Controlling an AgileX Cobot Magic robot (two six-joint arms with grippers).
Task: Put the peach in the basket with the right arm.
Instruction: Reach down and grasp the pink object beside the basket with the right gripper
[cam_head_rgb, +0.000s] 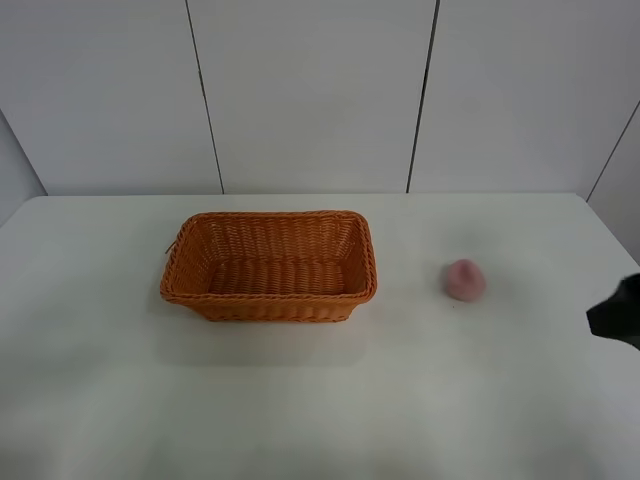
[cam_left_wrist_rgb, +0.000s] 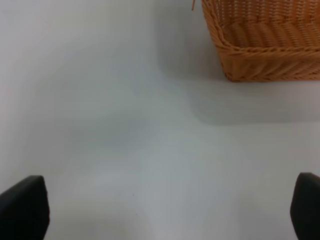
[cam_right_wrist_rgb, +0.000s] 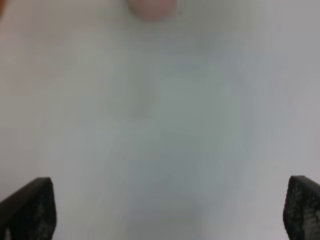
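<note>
Right gripper (cam_right_wrist_rgb: 165, 209) hangs spread and empty (left gripper (cam_left_wrist_rgb: 165, 207) likewise); peach (cam_head_rgb: 465, 280) lies well apart from basket (cam_head_rgb: 270, 215), not yet grasped.

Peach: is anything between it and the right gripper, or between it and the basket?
Nothing visible. Only bare table lies between the open right gripper and the peach, and between the peach and the basket.

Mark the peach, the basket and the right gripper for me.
peach (cam_head_rgb: 465, 279), exterior high view, middle of the fruit.
basket (cam_head_rgb: 280, 305), exterior high view, near outer wall.
right gripper (cam_right_wrist_rgb: 165, 210), right wrist view, midway between its fingertips.
</note>
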